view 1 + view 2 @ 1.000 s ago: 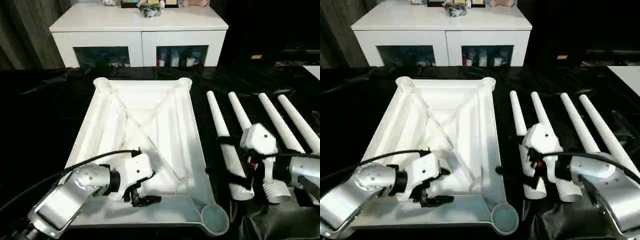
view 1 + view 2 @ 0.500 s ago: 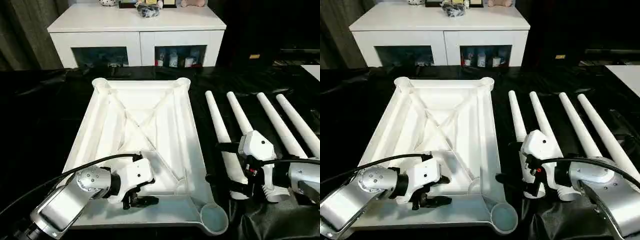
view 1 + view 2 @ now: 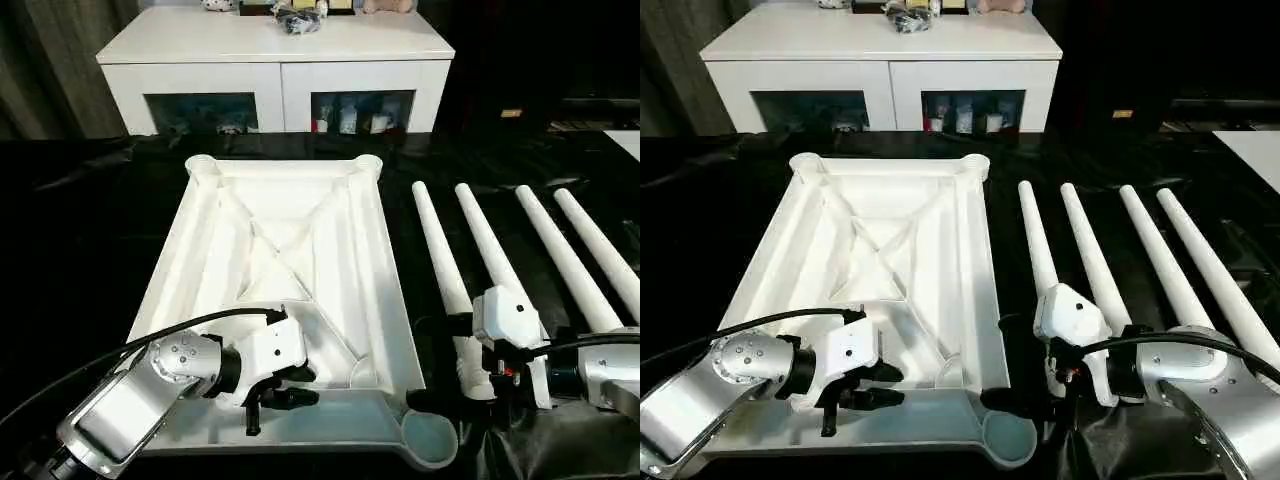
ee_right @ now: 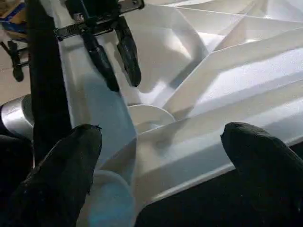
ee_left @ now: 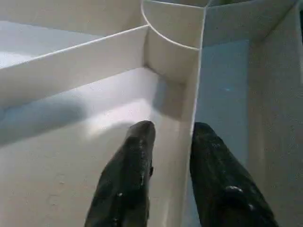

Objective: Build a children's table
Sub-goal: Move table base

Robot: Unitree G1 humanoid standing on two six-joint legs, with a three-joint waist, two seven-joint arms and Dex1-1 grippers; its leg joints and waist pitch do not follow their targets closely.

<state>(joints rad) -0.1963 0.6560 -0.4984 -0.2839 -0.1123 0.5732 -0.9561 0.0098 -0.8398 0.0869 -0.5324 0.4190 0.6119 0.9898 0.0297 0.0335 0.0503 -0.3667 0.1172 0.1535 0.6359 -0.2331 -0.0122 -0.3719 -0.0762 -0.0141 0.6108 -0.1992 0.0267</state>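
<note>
Black cloth underlies the tabletop [image 3: 330, 250]; left claw [image 5: 171, 137] seemingly pinches its rib, right claw [image 4: 156, 142] wide.

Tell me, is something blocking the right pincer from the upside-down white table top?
Nothing visible does. The right pincer hangs wide open beside the near right edge of the white plastic ribbed tabletop, and its black fingers already reach toward that edge with nothing between them.
</note>
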